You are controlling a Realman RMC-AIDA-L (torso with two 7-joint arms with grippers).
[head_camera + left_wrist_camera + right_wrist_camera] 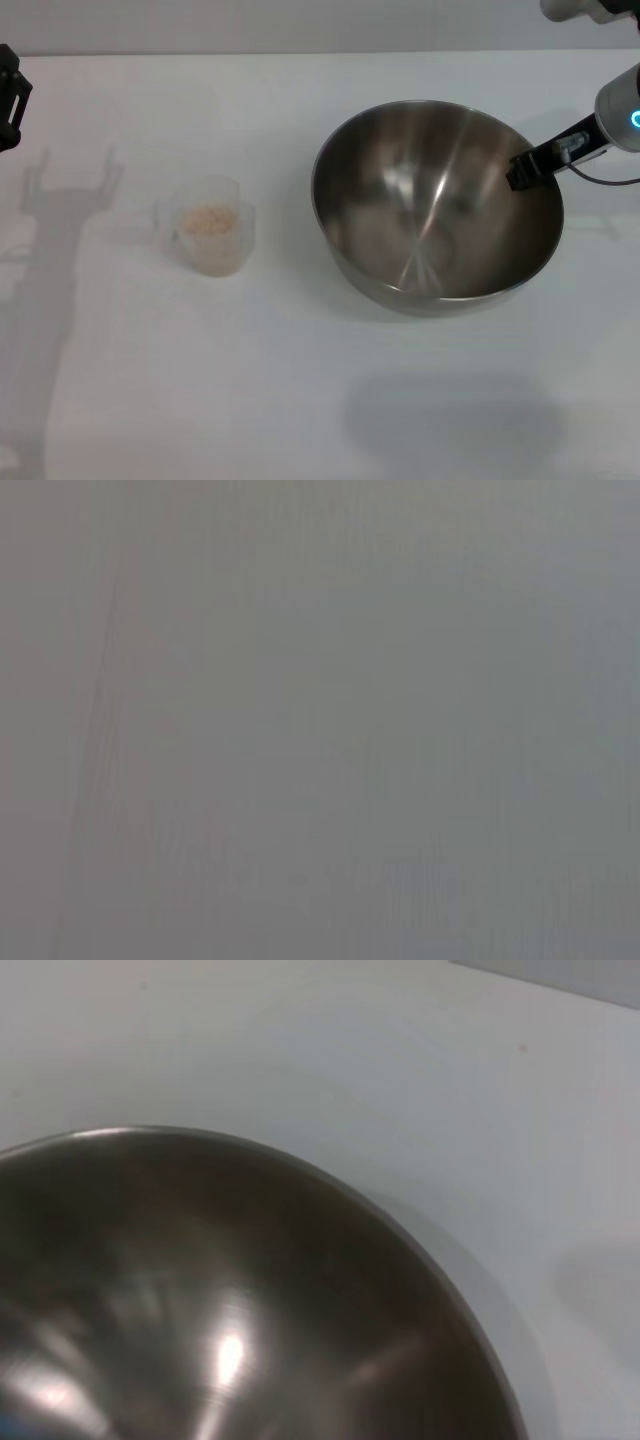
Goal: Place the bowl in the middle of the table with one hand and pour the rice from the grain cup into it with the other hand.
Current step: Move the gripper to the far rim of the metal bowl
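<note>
Black against the steel, our right gripper [522, 168] sits at the right side of the bowl's rim, one finger [540, 158] lying over the edge and reaching slightly inside. The jaws look clenched on that rim, though we see only the one finger clearly, and the bowl rests on the counter. Outward from there, the bowl [420, 215] shows a shiny grey inside with nothing in it; our right wrist view looks down into the same bare interior [200, 1310], with white counter [350, 1070] beyond the rim. Well apart from the bowl, to its left, the grain cup [207, 238] stands upright on the counter [300, 400], holding a small mass of pale rice [209, 221]. Our left gripper [8, 95] hangs at the far left edge, away from the cup; its jaws stand wide open. Our left wrist view shows only a blank grey field.
</note>
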